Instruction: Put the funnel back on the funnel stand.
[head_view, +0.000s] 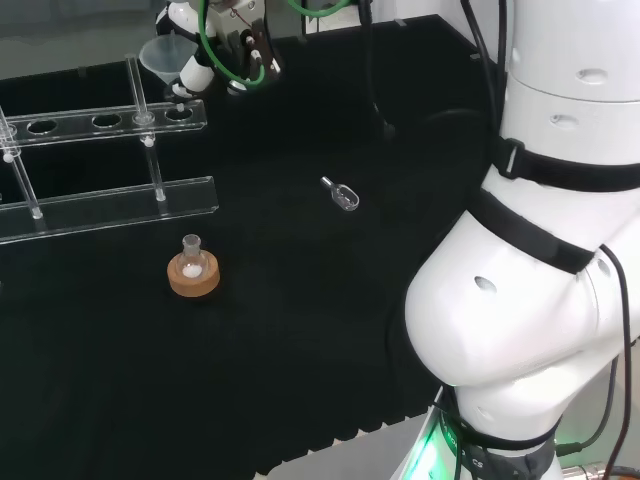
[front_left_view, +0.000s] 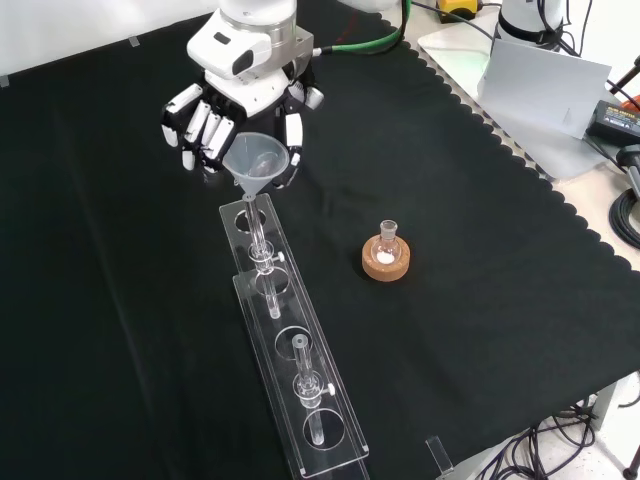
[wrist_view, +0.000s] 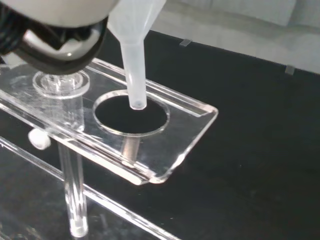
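A clear plastic funnel (front_left_view: 257, 160) hangs upright in my hand (front_left_view: 215, 115), with the fingers on one side of its cone and the thumb (front_left_view: 292, 132) on the other. Its stem (wrist_view: 134, 75) points down at the end hole (wrist_view: 131, 112) of the clear acrylic funnel stand (front_left_view: 300, 400). The tip is right at the hole's mouth, toward its far side in the wrist view. In the head view the funnel (head_view: 163, 57) is over the right end of the stand's upper shelf (head_view: 100, 125), with the hand (head_view: 215, 55) just right of it.
A small round flask (front_left_view: 387, 240) with white powder sits on a cork ring (front_left_view: 386, 265), right of the stand in the front view. A small clear scoop (head_view: 341, 194) lies on the black cloth mid-bench. The stand has several more holes and upright posts (front_left_view: 300, 365).
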